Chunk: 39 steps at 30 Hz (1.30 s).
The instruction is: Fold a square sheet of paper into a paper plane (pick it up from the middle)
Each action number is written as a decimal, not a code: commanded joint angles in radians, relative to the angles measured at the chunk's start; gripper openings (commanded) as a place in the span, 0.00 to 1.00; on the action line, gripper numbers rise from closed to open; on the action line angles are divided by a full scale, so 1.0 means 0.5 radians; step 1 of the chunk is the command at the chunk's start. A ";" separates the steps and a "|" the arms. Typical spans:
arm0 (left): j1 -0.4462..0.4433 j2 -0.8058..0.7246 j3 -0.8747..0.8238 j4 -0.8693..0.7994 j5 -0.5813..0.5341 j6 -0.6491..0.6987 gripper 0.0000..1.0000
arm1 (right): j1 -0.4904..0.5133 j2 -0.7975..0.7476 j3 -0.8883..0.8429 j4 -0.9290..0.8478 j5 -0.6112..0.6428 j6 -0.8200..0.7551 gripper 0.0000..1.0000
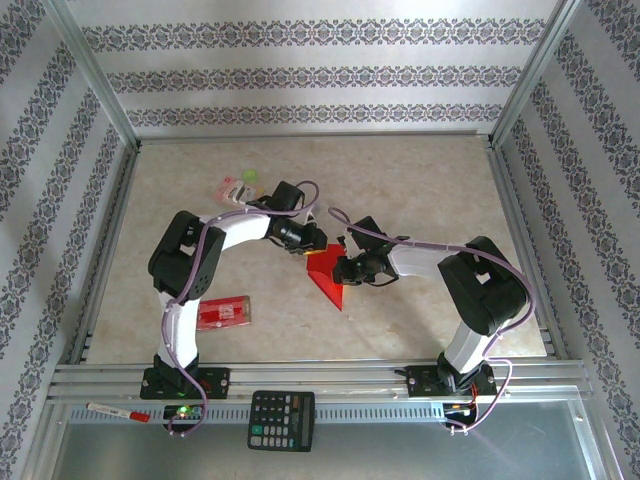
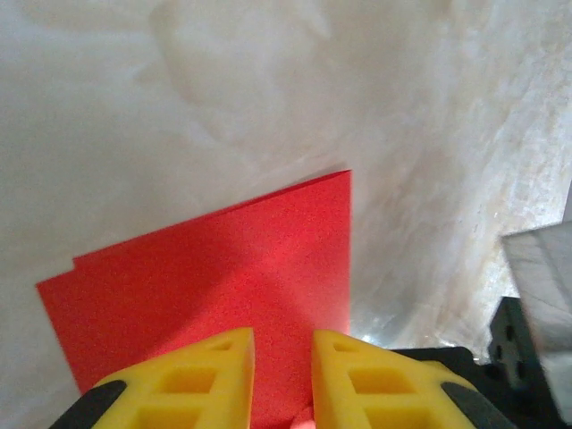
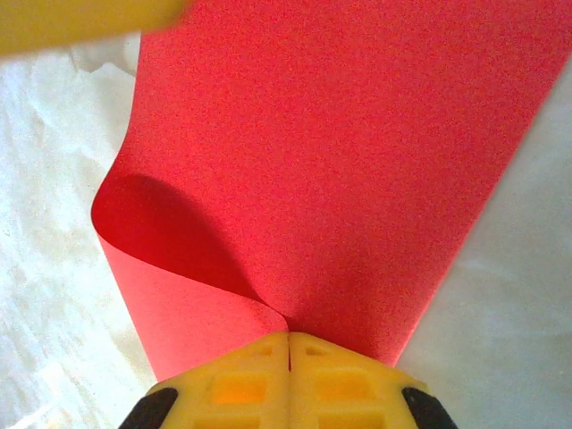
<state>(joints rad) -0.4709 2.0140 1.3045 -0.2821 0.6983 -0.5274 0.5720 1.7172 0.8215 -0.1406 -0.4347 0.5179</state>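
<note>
The red sheet of paper [image 1: 327,278] lies mid-table, folded, with a point toward the near edge. My right gripper [image 1: 341,270] comes at it from the right. In the right wrist view that gripper [image 3: 289,338] is shut on the paper [image 3: 331,161], pinching a curled fold whose left flap bows outward. My left gripper [image 1: 312,243] sits at the paper's far edge. In the left wrist view its yellow fingers [image 2: 282,340] stand slightly apart, and the flat red paper [image 2: 223,268] shows through the gap. A blurred yellow finger [image 3: 80,18] of the left gripper crosses the top left of the right wrist view.
A red printed packet [image 1: 222,313] lies near the left arm's base, and a pink and green packet [image 1: 238,187] lies farther back. A black calculator [image 1: 281,420] and a pen [image 1: 118,411] rest on the front rail. Aluminium frame posts border the table.
</note>
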 commanded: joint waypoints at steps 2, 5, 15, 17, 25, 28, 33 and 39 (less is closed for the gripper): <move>0.015 -0.336 -0.160 -0.003 -0.145 -0.065 0.21 | 0.006 0.056 -0.091 -0.123 0.130 0.050 0.01; -0.003 -0.584 -0.485 0.256 -0.104 -0.269 0.11 | 0.006 0.060 -0.089 -0.112 0.127 0.075 0.01; -0.387 -0.917 -1.167 0.989 0.007 -0.800 0.00 | -0.001 0.069 -0.103 -0.110 0.145 0.104 0.01; -0.452 -0.889 -1.185 1.055 -0.001 -0.829 0.00 | 0.000 0.067 -0.109 -0.107 0.151 0.110 0.01; -0.580 -0.646 -1.155 1.235 0.012 -0.887 0.00 | 0.000 0.060 -0.119 -0.099 0.160 0.117 0.01; -0.610 -0.564 -1.132 1.285 0.026 -0.902 0.00 | 0.000 0.052 -0.121 -0.105 0.161 0.114 0.00; -0.636 -0.492 -1.121 1.331 0.035 -0.915 0.00 | -0.002 0.050 -0.128 -0.099 0.160 0.109 0.00; -0.644 -0.446 -1.133 1.334 -0.006 -0.921 0.00 | -0.004 0.054 -0.129 -0.102 0.158 0.104 0.00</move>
<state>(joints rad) -0.7784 1.7741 0.7204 0.3408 0.7021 -0.9749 0.5720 1.7096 0.8017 -0.1104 -0.4332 0.5732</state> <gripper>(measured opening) 0.049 0.040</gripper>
